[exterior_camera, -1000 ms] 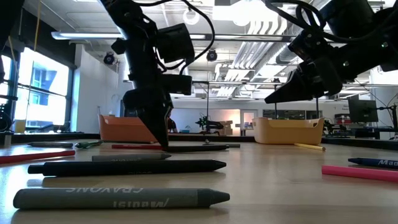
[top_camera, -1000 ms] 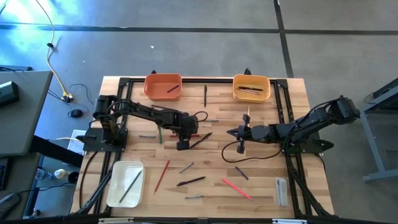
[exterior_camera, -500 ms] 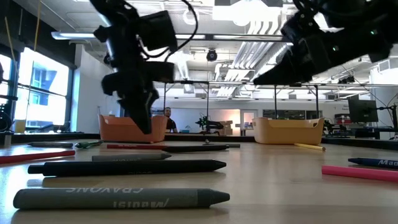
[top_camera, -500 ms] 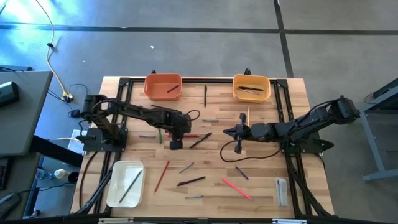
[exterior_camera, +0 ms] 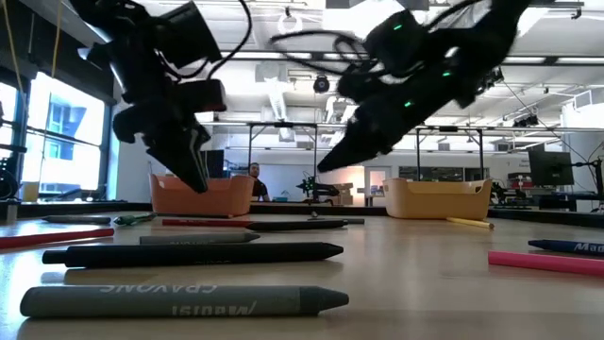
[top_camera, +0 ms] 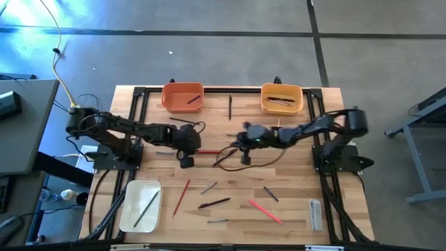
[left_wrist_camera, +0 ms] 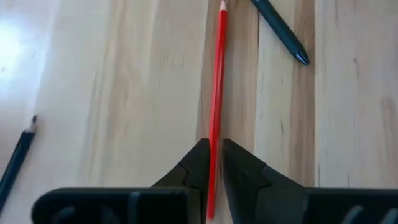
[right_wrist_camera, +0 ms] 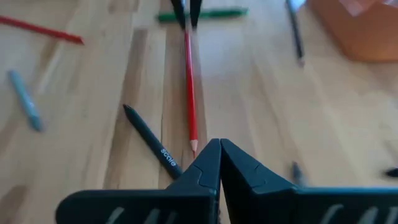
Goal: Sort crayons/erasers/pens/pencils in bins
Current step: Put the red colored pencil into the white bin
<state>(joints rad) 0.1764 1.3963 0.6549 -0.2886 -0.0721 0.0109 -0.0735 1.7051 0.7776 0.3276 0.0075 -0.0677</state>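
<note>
Nearby, grey crayon (exterior_camera: 179,301) reads "CRAYONS"; left gripper (left_wrist_camera: 214,163) nearly shut above red pencil (left_wrist_camera: 216,106); right gripper (right_wrist_camera: 219,163) together

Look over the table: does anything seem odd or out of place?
The left pincer and the shut right pincer both aim at one red pencil, from opposite ends. Two arms on one pencil looks odd; one would probably do.

Yellow cable (top_camera: 61,80) crosses the grey floor (top_camera: 209,56)

left hand (top_camera: 187,155) drawn back leftward along red pencil (left_wrist_camera: 216,106), right hand (top_camera: 244,145) swung left toward its tip
</note>
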